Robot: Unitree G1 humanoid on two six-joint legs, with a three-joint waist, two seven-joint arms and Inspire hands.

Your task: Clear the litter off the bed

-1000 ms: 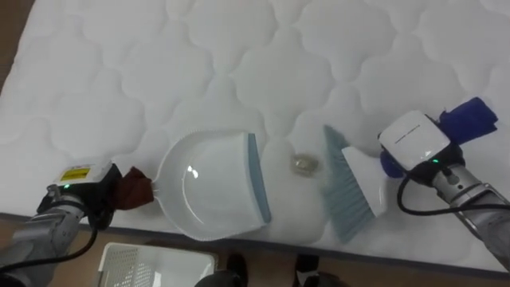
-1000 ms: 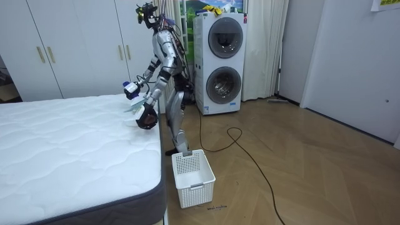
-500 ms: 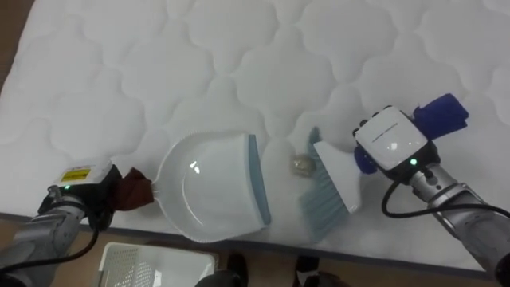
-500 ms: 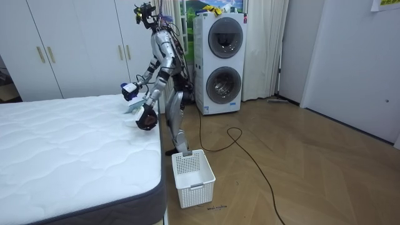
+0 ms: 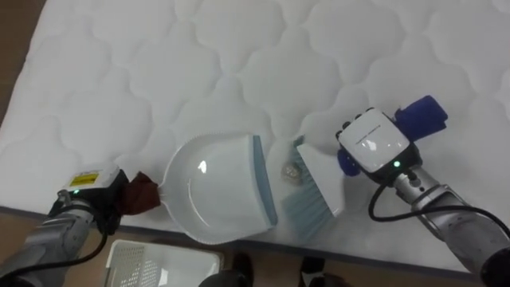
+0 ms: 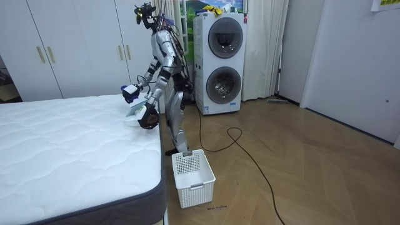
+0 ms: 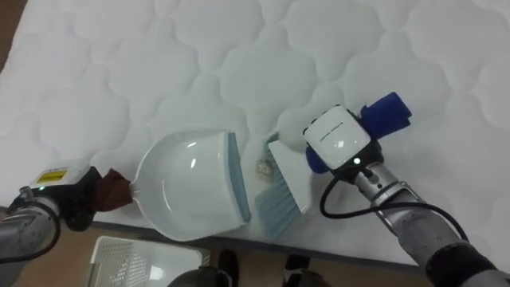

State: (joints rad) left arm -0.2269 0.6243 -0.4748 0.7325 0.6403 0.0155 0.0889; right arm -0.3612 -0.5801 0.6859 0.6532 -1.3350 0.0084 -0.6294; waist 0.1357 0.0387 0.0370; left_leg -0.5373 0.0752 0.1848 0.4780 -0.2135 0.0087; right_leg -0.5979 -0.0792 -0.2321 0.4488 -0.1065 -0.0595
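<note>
Right hand [image 5: 370,143] clamping brush [image 5: 312,187], left hand [image 5: 100,209] clamping dustpan [image 5: 211,187]; hard flick is risking sending scrap [image 5: 292,172] off mattress [image 5: 159,72] edge.

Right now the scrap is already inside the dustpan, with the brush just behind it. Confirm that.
Not inside: the scrap lies on the mattress just outside the blue lip of the dustpan, as the left eye view shows. The brush is indeed just behind it.
</note>
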